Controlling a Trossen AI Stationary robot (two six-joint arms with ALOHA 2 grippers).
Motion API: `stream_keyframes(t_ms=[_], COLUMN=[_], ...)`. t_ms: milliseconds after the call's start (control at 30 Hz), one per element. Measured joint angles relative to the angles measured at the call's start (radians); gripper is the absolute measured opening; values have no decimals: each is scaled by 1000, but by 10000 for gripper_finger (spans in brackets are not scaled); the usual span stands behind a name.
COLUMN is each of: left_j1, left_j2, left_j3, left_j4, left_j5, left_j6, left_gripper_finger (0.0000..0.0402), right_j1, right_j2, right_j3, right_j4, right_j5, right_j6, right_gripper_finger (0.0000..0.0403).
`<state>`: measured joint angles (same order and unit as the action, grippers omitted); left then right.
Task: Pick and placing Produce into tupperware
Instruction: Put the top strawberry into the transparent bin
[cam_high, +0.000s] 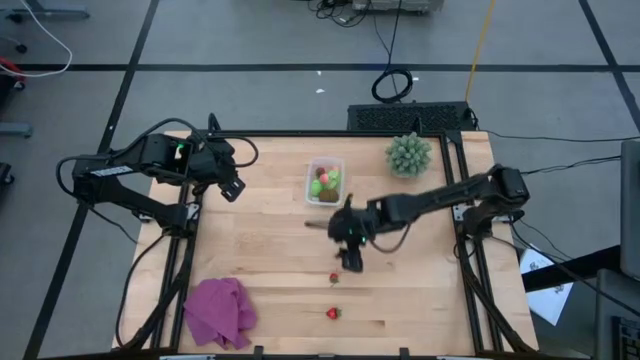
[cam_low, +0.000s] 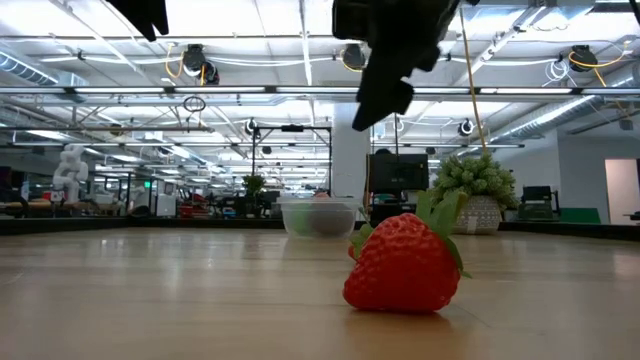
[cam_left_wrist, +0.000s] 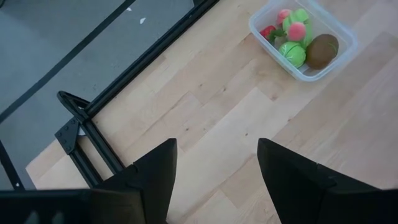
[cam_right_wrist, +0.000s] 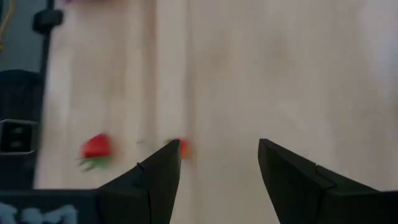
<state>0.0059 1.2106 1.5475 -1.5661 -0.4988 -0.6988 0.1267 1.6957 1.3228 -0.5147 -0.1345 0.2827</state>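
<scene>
Right gripper (cam_high: 352, 262), parted and empty, above the tabletop (cam_high: 270, 260) near two strawberries (cam_high: 334, 278) outside the tupperware (cam_high: 324, 181). Best centred over one berry before descending. Left gripper (cam_high: 232, 187) parted, empty, waiting.

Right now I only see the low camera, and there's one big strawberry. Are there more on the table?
Observer: Yes, two. From above, the near strawberry lies closest to your camera, and a second strawberry lies just behind it, toward the tupperware.
Operator: Is the claw up above holding anything?
Observer: No. That's the right gripper, and its wrist camera shows the fingers open with nothing between them.
Operator: What's inside the box?
Observer: The left wrist camera looks down into it: green pieces, a brown kiwi-like piece and a bit of red.
</scene>
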Motion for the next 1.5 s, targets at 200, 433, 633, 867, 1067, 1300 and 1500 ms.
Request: stream_keyframes(t_ms=[200,433,633,867,1067,1300,1500], left_j1=[0,-1,-1,-1,-1,-1,-1], left_j2=[0,0,0,0,0,0,0], left_j3=[0,0,0,0,0,0,0], left_j4=[0,0,0,0,0,0,0], left_j5=[28,54,54,54,53,53,53], left_j6=[-25,-38,-38,-21,-20,-20,-19], left_gripper_finger=[228,228,228,228,228,228,228], right_j1=[110,118,91,89,93,104,116], right_j2=[56,151,176,232,251,251,283], right_j3=[0,0,-1,-1,-1,-1,-1], right_j4=[36,81,85,85,87,124,150], right_j5=[3,1,-1,-49,-54,-54,-55], right_j6=[150,214,239,281,282,290,301], right_gripper_finger=[206,206,206,206,206,206,206])
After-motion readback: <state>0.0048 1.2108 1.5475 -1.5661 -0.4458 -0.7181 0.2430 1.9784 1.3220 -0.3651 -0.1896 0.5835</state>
